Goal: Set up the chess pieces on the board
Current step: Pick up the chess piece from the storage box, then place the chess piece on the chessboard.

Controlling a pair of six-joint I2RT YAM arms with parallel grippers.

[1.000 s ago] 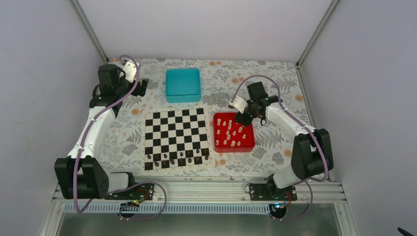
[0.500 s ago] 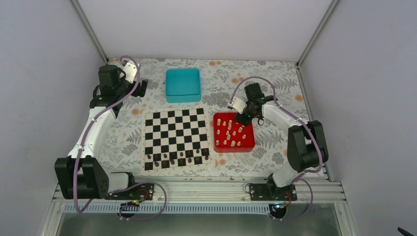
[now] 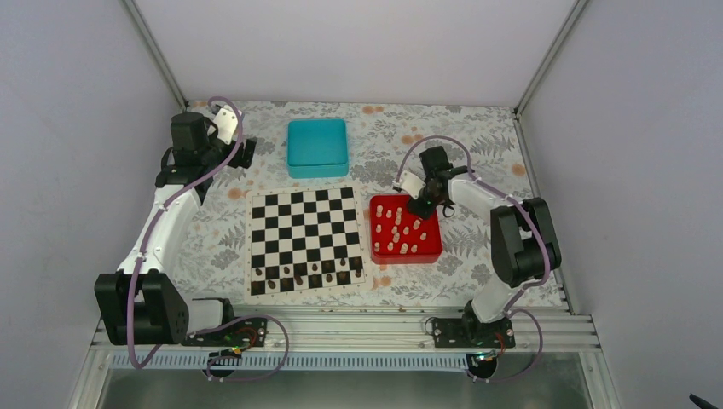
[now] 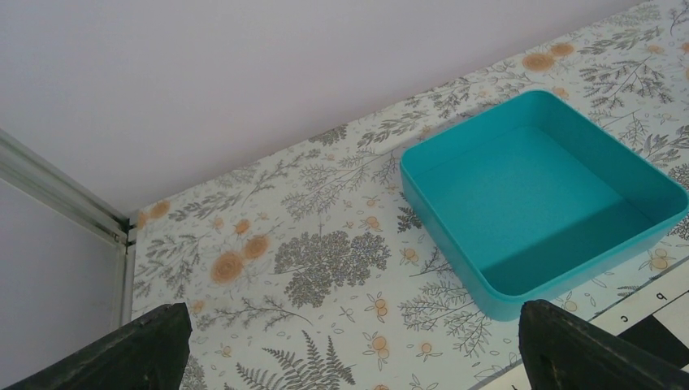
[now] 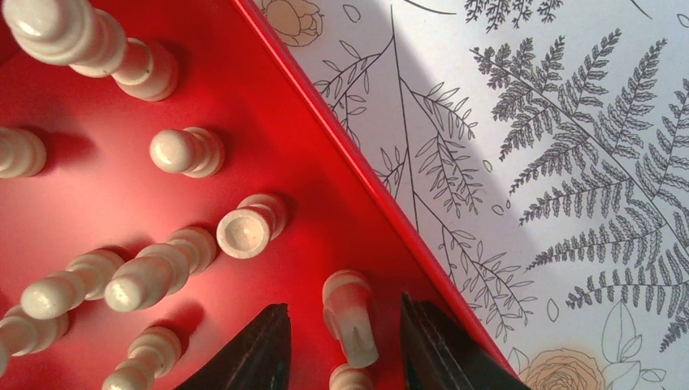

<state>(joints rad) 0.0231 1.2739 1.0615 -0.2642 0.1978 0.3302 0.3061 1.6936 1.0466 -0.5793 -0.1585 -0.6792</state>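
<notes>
Our right gripper (image 5: 345, 341), part-open, straddled 1 chess piece (image 5: 349, 317) in the red tray (image 5: 272, 142), not touching. Our left gripper (image 4: 349, 349) gaped empty.

Plain pale walls (image 3: 358, 51) with aluminium corner rails (image 3: 547, 60) enclose a floral-patterned tabletop (image 3: 384, 128)

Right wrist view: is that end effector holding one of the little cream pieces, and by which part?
Nothing yet. The right end effector is open around one cream piece in the red tray, gaps on both sides.
</notes>
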